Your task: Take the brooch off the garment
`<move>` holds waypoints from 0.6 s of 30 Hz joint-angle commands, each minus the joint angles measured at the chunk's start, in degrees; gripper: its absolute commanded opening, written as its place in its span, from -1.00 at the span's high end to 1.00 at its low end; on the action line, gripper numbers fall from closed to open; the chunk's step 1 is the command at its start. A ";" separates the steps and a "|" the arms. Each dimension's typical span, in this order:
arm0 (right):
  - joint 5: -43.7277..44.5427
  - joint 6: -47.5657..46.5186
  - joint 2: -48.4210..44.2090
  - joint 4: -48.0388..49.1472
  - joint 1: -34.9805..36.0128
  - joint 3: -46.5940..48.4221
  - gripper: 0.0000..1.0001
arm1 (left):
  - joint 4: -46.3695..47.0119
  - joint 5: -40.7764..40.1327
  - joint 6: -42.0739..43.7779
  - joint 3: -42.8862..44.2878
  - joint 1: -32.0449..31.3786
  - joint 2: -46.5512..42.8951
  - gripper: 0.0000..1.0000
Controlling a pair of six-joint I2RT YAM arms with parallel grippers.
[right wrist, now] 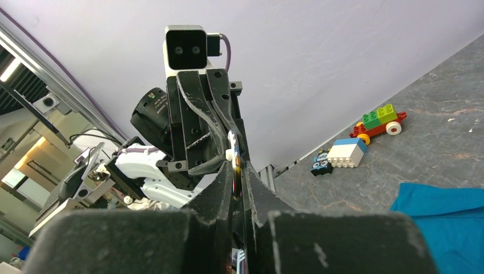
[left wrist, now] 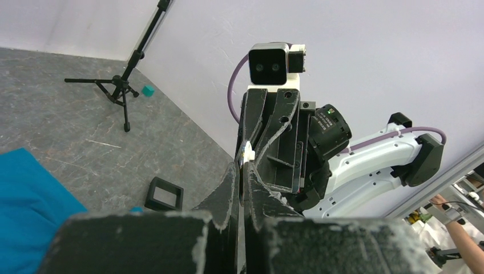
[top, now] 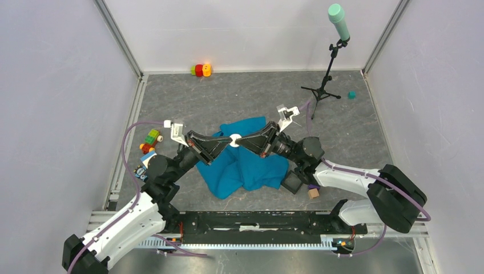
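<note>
Brooch (top: 234, 140): held above the blue garment (top: 246, 166), mid-surface, between both tips.
Left gripper (top: 226, 141): narrow, pinching the brooch.
Right gripper (top: 241, 139): narrow, pinching it too, tip to tip.

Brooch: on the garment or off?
Off. The brooch is pinched between the left gripper and right gripper tips, above the blue garment; wrist views show no cloth on it.

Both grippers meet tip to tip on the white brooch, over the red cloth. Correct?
No: the cloth is blue, not red; the top external view shows it. The rest stands: the left gripper and right gripper meet tip to tip on the white brooch over it.
</note>
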 commanded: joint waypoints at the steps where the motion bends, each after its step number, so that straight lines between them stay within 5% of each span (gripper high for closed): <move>1: 5.75 -0.45 1.36 -2.82 -0.21 -0.40 0.79 | 4.40 2.80 2.70 0.11 -0.65 -2.42 0.95; 18: 11.65 0.21 1.27 -10.97 -0.18 -0.73 0.71 | 2.98 1.78 10.62 -0.34 -0.78 -3.96 0.95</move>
